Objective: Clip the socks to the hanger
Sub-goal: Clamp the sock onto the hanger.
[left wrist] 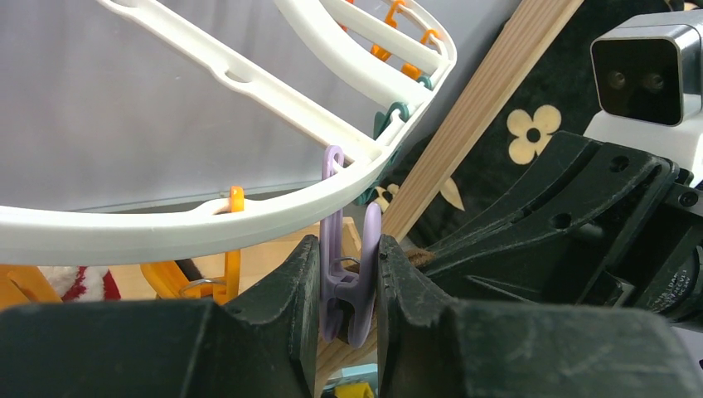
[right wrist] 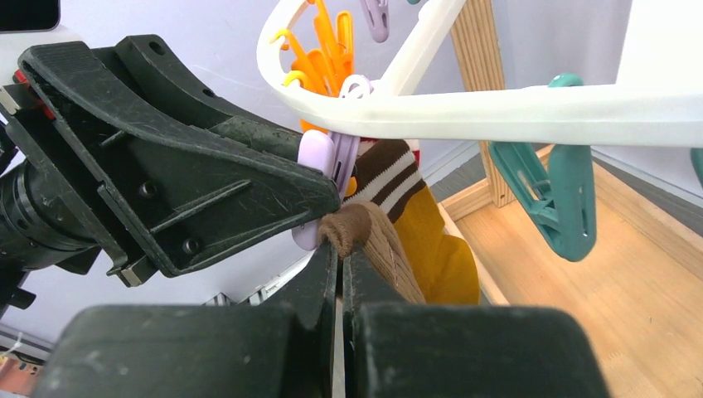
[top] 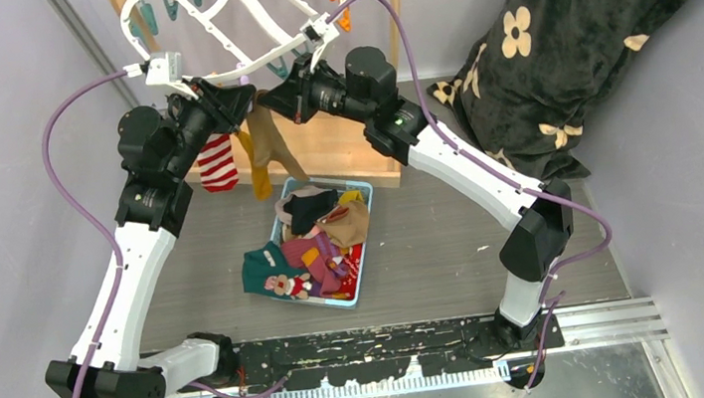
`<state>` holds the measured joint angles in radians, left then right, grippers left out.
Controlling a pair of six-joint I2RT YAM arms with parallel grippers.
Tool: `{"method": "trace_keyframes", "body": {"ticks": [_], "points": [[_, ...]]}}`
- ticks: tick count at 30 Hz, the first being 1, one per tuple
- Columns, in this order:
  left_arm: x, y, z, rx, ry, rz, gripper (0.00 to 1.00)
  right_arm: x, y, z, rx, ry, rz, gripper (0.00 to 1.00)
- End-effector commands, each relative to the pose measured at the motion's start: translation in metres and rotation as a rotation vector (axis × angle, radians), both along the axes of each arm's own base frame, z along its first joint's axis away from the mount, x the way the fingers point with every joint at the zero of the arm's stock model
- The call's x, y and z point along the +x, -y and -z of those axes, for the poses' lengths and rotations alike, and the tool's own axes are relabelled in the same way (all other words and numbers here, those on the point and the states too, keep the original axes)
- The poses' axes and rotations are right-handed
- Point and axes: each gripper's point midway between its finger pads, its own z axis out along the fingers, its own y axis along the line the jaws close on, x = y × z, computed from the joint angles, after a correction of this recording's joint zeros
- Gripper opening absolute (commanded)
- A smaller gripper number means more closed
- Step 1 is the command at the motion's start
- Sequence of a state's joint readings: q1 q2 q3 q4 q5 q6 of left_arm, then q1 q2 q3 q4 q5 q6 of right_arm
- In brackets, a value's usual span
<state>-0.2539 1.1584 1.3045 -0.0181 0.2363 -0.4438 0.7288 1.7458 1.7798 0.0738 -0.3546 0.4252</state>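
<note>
1. Pinches the lilac clip (left wrist: 348, 286) with the left gripper (left wrist: 346, 259) — squeezing its mouth open, it seems — under the near rim of the hanger (left wrist: 249, 220).
2. Clamps the brown sock (right wrist: 377, 240) by its cuff in the right gripper (right wrist: 340, 261), held just beside the clip for feeding in.
3. Leaves other socks (top: 318, 243) in the bin (top: 363, 246), nearer, mid-table.

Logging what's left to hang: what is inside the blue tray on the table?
A heap of socks, teal, maroon, black and tan on top, fills the blue tray. Anything beneath them, and the tray's floor, is covered.
</note>
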Motion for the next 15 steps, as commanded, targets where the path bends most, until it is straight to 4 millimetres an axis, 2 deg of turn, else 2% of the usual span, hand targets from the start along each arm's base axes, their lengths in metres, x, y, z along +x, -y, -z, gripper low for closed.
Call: {"method": "trace_keyframes", "body": {"ticks": [1, 9, 15], "points": [[-0.003, -0.003, -0.029, -0.011, 0.111, -0.011, 0.0, -0.006, 0.003, -0.021, 0.036, 0.035, -0.021, 0.01], [-0.003, -0.003, -0.03, -0.012, 0.11, -0.009, 0.0, -0.019, 0.0, -0.004, -0.016, 0.013, -0.096, 0.01], [-0.004, -0.002, -0.032, -0.016, 0.11, -0.005, 0.0, -0.024, -0.004, -0.008, -0.013, 0.018, -0.141, 0.01]]}}
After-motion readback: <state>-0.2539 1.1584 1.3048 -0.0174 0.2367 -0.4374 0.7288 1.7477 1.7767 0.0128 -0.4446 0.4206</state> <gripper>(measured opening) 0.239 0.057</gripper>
